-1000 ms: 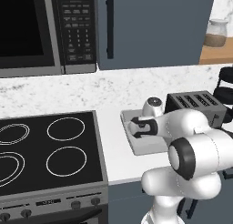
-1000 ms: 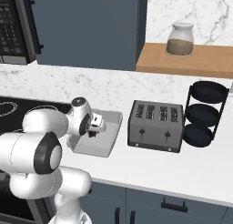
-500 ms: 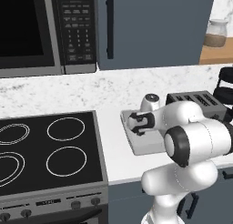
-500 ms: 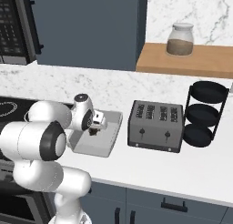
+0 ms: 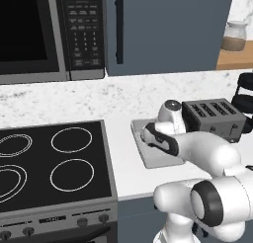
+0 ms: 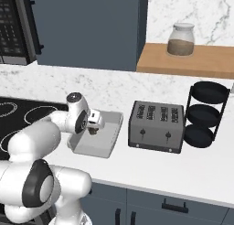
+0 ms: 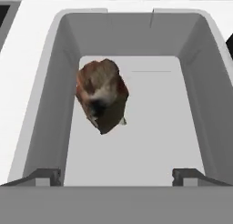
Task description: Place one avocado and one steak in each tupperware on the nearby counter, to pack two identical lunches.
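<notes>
The gripper stands with its two fingertips spread wide and nothing between them, one near each side wall of the tupperware. That wide stance over the box reads as a release: the jaws are clear of the steak, which sits ahead of the tips and toward the left-hand one, inside the box, apart from both fingers. Whether the meat rests flat on the floor or is a touch above it I cannot tell (it shows no clear shadow under it).

Beyond the steak the box floor is bare up to the far wall, leaving room for a fruit beside the meat. No avocado lies inside this box.

Out from the hand, the right base view shows the gripper pointing down over the far left part of the tupperware, which sits on the white counter. Just beside the box, to the far side of the hand from the arm, is the toaster, then a black tiered rack. On the arm's side lies the black cooktop. The box between them keeps the drop short and straight down, so the piece lands within the walls rather than on the rim.
</notes>
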Motion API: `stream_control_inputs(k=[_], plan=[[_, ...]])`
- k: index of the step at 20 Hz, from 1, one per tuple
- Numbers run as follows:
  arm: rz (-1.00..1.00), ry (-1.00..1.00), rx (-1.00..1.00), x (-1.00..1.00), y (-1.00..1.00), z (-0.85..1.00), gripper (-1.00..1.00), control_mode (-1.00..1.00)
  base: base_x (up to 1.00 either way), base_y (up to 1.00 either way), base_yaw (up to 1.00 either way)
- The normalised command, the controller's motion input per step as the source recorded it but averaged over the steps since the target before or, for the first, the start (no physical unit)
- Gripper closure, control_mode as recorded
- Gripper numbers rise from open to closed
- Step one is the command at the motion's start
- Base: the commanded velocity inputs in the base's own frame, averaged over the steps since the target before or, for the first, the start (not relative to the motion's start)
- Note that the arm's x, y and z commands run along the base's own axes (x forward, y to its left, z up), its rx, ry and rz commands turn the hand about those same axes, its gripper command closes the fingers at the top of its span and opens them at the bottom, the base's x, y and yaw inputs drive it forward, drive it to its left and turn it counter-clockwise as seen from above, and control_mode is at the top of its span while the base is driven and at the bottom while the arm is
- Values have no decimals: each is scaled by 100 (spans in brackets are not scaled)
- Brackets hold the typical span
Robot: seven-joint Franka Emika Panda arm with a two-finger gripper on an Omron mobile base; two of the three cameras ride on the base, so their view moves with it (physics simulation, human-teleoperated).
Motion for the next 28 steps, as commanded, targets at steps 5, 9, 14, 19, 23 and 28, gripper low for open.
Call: stream_control_inputs(k=[5, 9, 14, 19, 23, 28], plan=[[0, -20, 0, -92, -11, 69, -100, -100, 0, 0, 0], [0, -22, 0, -100, -28, 37, -100, -100, 0, 0, 0], [0, -35, 0, -99, -5, 87, -100, -100, 0, 0, 0], [2, -22, 0, -91, 1, 68, -100, -100, 0, 0, 0], [0, -1, 0, -50, 0, 0, -100, 100, -50, 0, 1], [0, 0, 0, 0, 0, 0, -100, 100, -100, 0, 0]])
